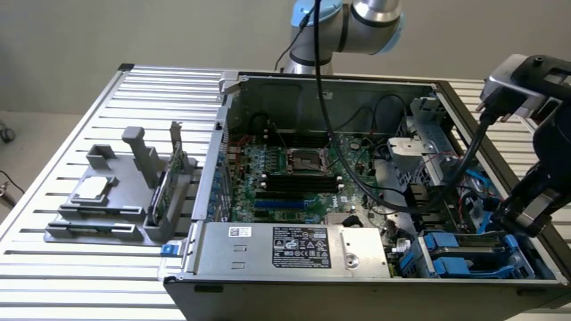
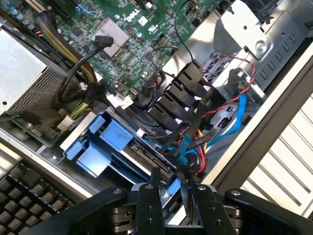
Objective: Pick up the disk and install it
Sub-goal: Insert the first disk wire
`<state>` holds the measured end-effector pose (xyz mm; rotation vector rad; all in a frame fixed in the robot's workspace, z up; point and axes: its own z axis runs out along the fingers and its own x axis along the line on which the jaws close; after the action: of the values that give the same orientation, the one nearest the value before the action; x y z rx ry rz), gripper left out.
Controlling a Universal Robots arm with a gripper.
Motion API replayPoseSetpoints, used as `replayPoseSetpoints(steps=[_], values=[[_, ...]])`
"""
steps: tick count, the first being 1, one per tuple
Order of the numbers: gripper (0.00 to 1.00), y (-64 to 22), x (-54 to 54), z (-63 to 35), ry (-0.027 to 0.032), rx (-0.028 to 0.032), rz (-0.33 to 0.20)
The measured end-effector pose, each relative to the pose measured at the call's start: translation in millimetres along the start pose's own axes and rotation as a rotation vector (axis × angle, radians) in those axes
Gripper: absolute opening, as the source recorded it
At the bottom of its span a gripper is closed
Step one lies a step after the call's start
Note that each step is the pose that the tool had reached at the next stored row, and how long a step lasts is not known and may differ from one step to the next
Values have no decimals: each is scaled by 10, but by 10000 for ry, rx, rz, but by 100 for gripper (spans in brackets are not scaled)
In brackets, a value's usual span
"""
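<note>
Exterior view: an open computer case lies on a slatted metal table, with the robot arm entering from above. The power supply along the near wall carries a black label and a small white one, neither legible. The motherboard occupies the middle of the case. The disk sits in its blue bracket in the drive bay at the near corner on the exterior view's right, below the case rim. The gripper hangs just above that corner, close to the case's side wall. A black cable runs from the arm across the open case. On the exterior view's left, well apart from the case, a grey fixture holds a small silver chip and an upright card. Wrist view: "DELL" is printed in white on the green motherboard, near a ribbed silver heat sink. The disk stands on edge in the bay between blue bracket rails, its connector edge facing the gripper. The fingers stand apart with nothing clamped; the bracket's blue end and a black lead show through the gap. Black connectors, a blue flat cable and a red-and-black twisted wire crowd the space beside the bay, leaving little room on that side.
</note>
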<state>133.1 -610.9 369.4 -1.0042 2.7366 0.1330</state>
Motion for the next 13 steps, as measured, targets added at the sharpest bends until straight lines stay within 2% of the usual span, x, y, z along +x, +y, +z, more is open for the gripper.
replayPoseSetpoints(steps=[3, 6, 11, 13], values=[[31, 0, 0, 0, -197, -90, 203], [31, 0, 0, 0, -436, -259, 416], [31, -1, -1, 1, -907, -586, 750], [31, -3, -4, 1, -1138, -751, 854]])
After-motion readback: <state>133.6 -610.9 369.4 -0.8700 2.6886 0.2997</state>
